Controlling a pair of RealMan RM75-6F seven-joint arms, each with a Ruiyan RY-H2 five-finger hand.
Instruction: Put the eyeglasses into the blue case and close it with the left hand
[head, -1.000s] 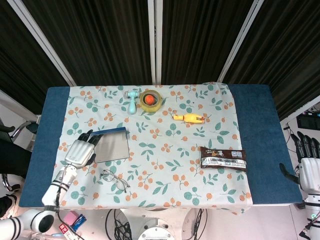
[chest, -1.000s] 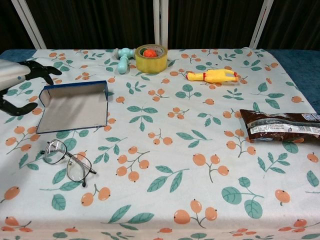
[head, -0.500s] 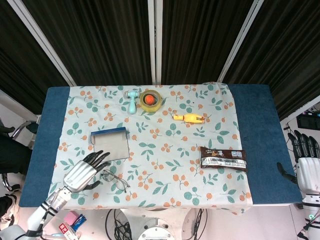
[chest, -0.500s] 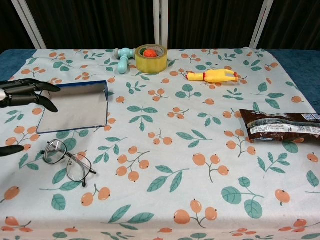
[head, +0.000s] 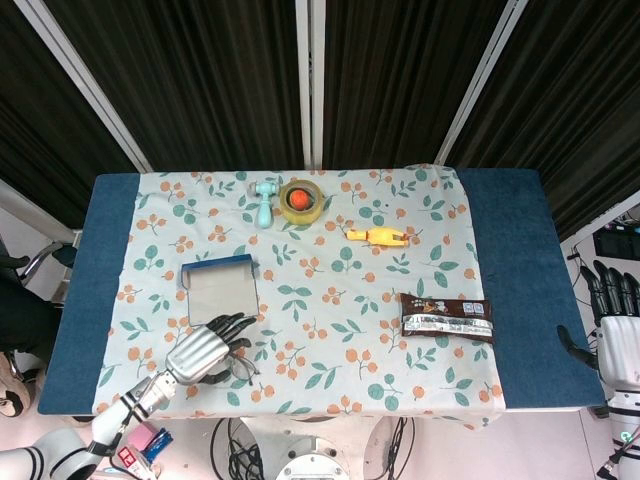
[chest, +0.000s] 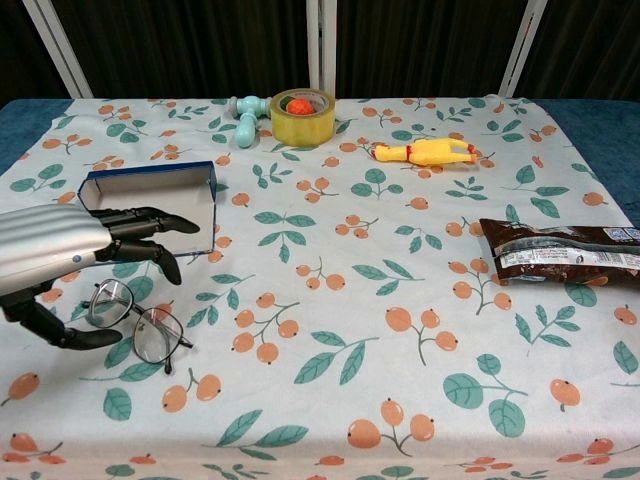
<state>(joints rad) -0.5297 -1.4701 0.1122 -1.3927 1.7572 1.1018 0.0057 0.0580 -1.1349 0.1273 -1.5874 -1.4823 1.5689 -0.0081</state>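
— Where are the eyeglasses (chest: 135, 322) found relative to the left hand (chest: 60, 255)?
— On the counter (chest: 400, 270), beneath the spread, empty fingers (chest: 150, 222); the open blue case (chest: 150, 210) lies just beyond them.
— What is changed?
— The hand has been brought from the counter's edge over the eyeglasses.

Floral-clothed blue table (head: 510, 260) before dark ribbed wall panels (head: 210, 80) with white struts.

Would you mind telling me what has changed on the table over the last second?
The left hand moved from beside the blue case toward the table's near edge and now hovers, fingers spread, over the eyeglasses, not yet gripping them. The case, eyeglasses and right hand stayed put.
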